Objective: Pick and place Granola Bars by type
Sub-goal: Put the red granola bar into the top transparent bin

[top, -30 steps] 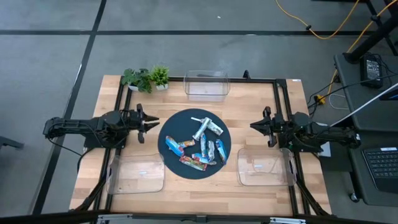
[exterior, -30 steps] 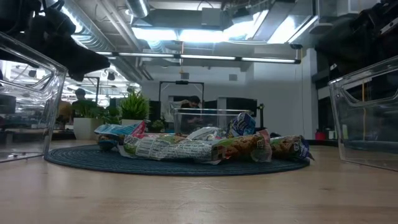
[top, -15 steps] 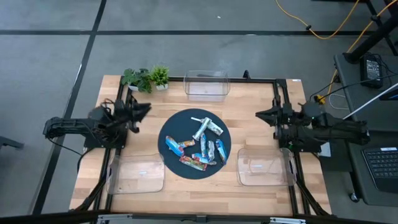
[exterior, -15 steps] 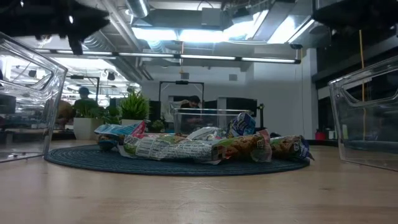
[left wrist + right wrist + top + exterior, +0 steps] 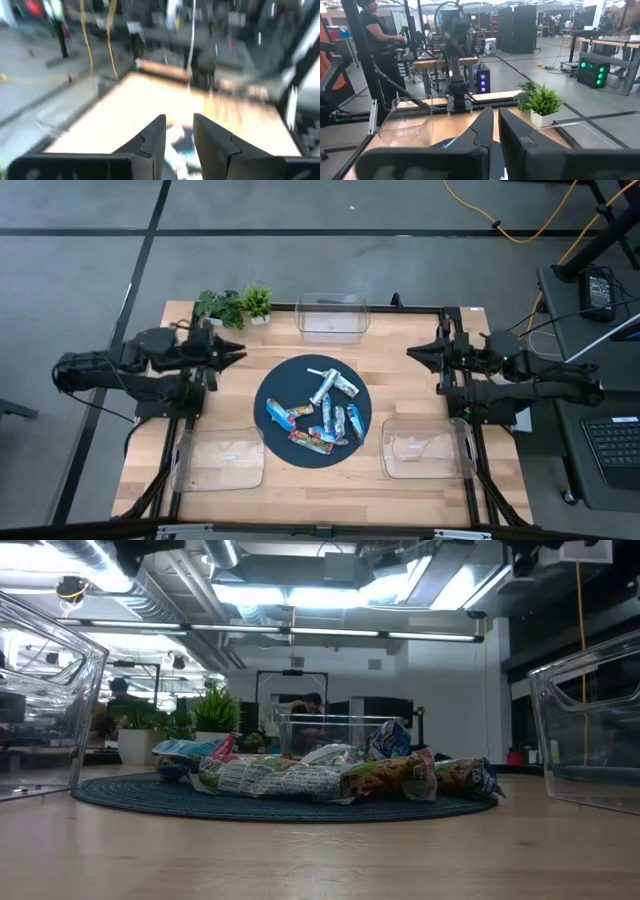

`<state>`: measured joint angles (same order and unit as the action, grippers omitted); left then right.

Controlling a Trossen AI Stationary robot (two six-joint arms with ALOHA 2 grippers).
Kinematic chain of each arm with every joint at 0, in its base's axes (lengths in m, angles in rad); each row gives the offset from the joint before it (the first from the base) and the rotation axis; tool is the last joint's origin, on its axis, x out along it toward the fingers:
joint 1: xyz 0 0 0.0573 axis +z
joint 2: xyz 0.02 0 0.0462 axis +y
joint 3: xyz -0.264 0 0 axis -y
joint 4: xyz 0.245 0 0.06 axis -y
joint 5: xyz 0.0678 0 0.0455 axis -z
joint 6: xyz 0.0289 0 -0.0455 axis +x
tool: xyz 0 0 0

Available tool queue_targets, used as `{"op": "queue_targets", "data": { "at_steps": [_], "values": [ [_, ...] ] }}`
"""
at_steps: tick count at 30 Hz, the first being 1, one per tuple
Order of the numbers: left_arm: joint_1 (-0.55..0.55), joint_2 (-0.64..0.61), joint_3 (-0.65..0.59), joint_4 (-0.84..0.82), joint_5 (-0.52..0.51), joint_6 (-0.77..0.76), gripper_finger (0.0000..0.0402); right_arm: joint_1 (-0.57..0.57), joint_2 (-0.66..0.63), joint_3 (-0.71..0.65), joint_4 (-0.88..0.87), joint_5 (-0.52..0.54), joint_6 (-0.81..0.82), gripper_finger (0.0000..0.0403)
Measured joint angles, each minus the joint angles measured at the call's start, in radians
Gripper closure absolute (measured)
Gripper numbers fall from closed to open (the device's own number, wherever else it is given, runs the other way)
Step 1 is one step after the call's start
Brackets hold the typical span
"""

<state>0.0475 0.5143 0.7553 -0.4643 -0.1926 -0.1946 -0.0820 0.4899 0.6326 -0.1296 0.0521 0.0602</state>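
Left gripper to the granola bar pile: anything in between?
High view: only bare wood table and round dark mat edge between the left gripper and the granola bars.

A robotics lab: open ceiling ducts point(image 5: 180, 600), computer towers point(image 5: 482, 82), floor cables point(image 5: 500, 220), and metal frames around workbenches point(image 5: 437, 62).

Two dark six-joint arms raised off the wooden surface point(image 5: 410, 490), one at each side edge, both reaching inward. Left claw point(image 5: 232, 352) pointing toward the middle, fingers point(image 5: 152, 137) slightly parted with a narrow gap, holding nothing. Right claw point(image 5: 414, 354) likewise aimed inward, fingers point(image 5: 482, 127) nearly together, empty.
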Motion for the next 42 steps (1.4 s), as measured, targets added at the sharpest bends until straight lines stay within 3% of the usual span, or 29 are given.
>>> {"op": "queue_targets", "data": {
  "at_steps": [4, 9, 18, 31, 35, 42],
  "values": [
    [0.0, 0.174, 0.168, -0.2, 0.085, 0.085, 0.0311, 0.0, 0.016, 0.012, -0.001, -0.009, 0.014, 0.037],
    [0.0, 0.339, 0.269, -0.337, 0.087, 0.248, 0.0311, 0.0, 0.021, 0.012, -0.009, -0.021, 0.011, 0.037],
    [0.019, 0.517, 0.276, -0.397, 0.107, 0.278, 0.0298, 0.0, 0.018, 0.012, -0.021, -0.021, -0.046, 0.037],
    [0.054, 0.747, 0.276, -0.446, 0.209, 0.421, 0.0191, 0.0, 0.018, 0.013, -0.058, -0.053, -0.038, 0.037],
    [0.053, 0.817, 0.276, -0.437, 0.29, 0.471, 0.0185, 0.0, 0.018, 0.013, -0.105, -0.054, -0.038, 0.037],
    [0.036, 0.928, 0.276, -0.432, 0.341, 0.564, 0.0189, 0.0, 0.018, 0.013, -0.131, -0.054, -0.038, 0.037]
  ]
}}
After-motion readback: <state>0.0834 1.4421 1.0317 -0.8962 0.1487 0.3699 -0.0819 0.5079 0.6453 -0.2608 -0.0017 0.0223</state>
